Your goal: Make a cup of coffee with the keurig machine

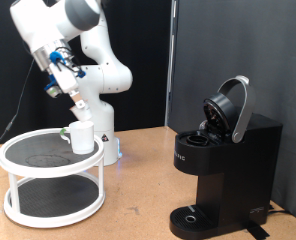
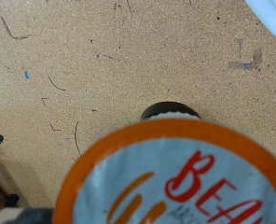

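Pincer (image 1: 56,82) high at the exterior view's left grasps a pod (image 2: 175,182). Cup (image 1: 81,137) sits on the rack (image 1: 48,165); machine (image 1: 223,165) lid stands open. Keep the pod level.

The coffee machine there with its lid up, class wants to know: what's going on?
The gripper is raised high at the exterior view's left, carrying a coffee pod with an orange rim, seen close in the wrist view. The keurig machine stands at the right with its lid open. The cup sits on a white round two-tier rack, not yet under the machine.
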Controlling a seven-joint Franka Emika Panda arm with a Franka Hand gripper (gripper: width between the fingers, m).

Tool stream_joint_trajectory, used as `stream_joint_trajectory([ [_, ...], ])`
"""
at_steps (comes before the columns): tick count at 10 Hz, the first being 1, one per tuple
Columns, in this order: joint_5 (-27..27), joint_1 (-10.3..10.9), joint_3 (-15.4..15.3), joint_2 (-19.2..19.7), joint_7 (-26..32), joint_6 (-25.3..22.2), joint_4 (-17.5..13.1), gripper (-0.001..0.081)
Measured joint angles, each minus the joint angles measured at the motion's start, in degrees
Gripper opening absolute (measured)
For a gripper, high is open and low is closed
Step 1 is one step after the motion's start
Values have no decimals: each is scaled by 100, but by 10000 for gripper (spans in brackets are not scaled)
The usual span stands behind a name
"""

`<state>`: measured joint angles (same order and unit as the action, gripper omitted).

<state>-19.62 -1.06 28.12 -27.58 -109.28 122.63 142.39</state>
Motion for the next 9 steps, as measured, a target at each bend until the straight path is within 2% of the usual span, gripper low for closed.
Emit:
stream_joint_trajectory([
  [1,0,0,14,3,39,0,7,388],
  [2,-344,64,73,2,125,-111,-13,388],
  [4,-1448,456,295,6,541,-532,-249,388],
  [6,-2143,785,341,23,681,-883,-492,388],
  [8,-2353,1026,235,30,671,-966,-672,388],
  [9,-2355,1056,162,44,651,-948,-709,388],
])
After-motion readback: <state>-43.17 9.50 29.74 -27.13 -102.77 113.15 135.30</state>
